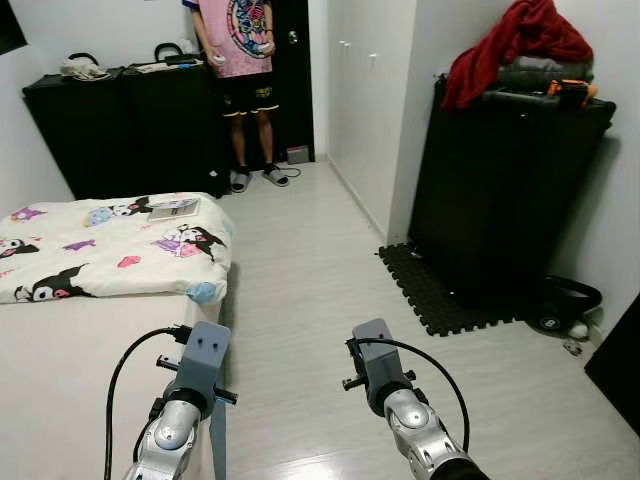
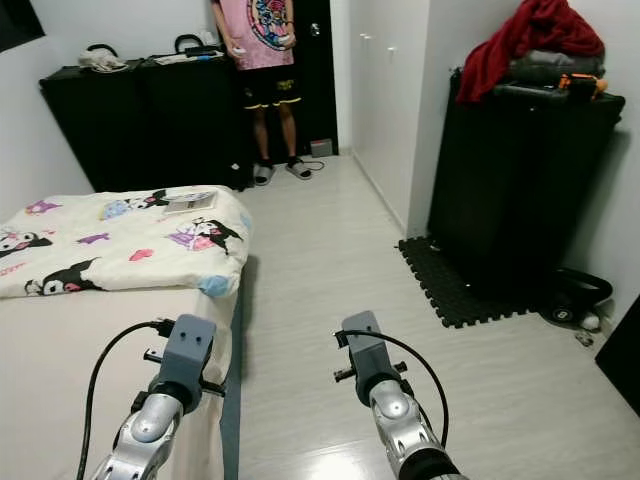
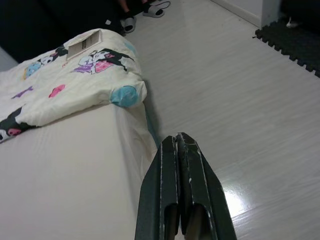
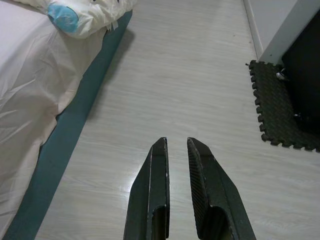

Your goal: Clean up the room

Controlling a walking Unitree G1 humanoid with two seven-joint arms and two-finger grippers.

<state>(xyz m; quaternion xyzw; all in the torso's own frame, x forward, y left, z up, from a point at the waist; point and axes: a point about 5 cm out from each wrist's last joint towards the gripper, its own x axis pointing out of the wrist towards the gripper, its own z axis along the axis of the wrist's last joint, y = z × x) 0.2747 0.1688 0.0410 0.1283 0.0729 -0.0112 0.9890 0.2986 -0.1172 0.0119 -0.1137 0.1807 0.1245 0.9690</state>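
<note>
A crumpled white duvet (image 1: pixel 110 245) with cartoon prints lies across the far end of the bed (image 1: pixel 70 360), and a flat booklet (image 1: pixel 174 208) rests on it. A red garment (image 1: pixel 510 45) is heaped on top of the tall black cabinet (image 1: pixel 500 190) at the right. My left arm (image 1: pixel 195 375) is raised over the bed's edge; its gripper (image 3: pixel 177 137) is shut and holds nothing. My right arm (image 1: pixel 378 370) is held over the floor, and its gripper (image 4: pixel 175 142) stands narrowly open and holds nothing.
A person (image 1: pixel 245 80) in a pink shirt stands at the back by a dark door, beside a low black dresser (image 1: pixel 110 130). A black foam mat (image 1: pixel 440 290) and a round black object (image 1: pixel 562 300) lie at the cabinet's foot. Pale floor (image 1: pixel 300 280) runs between bed and cabinet.
</note>
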